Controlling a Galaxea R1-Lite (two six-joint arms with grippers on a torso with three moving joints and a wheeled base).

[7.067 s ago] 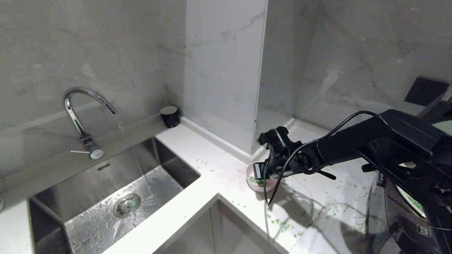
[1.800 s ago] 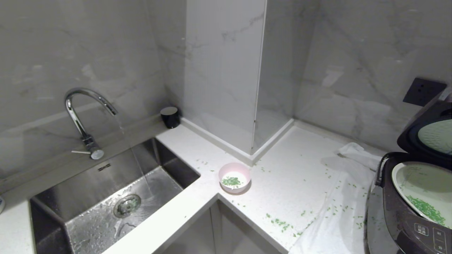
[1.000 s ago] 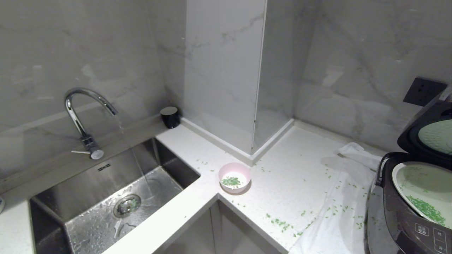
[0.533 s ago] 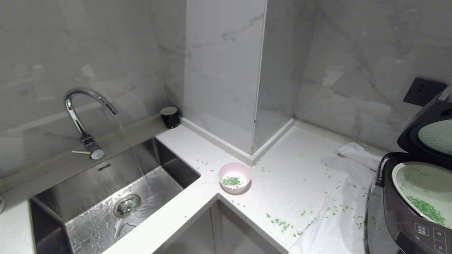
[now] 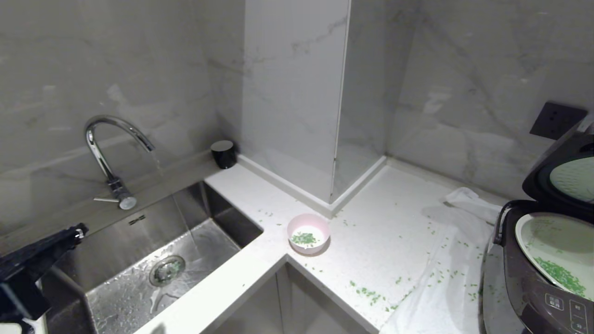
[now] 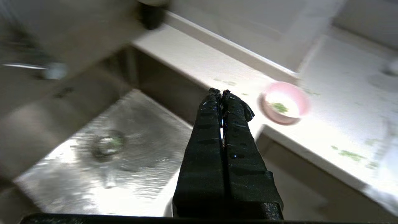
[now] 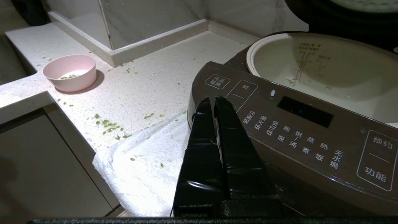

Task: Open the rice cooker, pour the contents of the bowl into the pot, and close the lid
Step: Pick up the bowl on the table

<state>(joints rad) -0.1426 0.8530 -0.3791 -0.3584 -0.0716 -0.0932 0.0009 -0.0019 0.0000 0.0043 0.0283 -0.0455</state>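
The cooker (image 7: 289,124) has white Chinese labels all over its front panel: 保温 and 时 in boxes near the top, a row reading 快速饭, 柴火饭, 煲仔饭, 稀饭, 粥/汤, 蒸煮, 热饭, 无水焗, then 预约 and 功能 at the far end, plus a dark blank display. There's tiny scale print inside the pot (image 7: 326,62) too, but it's too small to read. The lid (image 5: 564,176) stands open and gets cut off at the head view's right edge, same as half the cooker. One pink bowl (image 5: 308,233) sits on the white surface (image 5: 394,232) near the inner corner, between the sink (image 5: 153,260) and the cooker, with some green bits (image 5: 304,239) in it. More bits lie in the pot, and too many to count are scattered over the surface and the one white towel (image 7: 146,174). Left claw (image 6: 220,92) is pinched shut, empty, over the sink edge, view blurry. Right claw (image 7: 211,100) is closed too, holding nothing, right in front of the panel.
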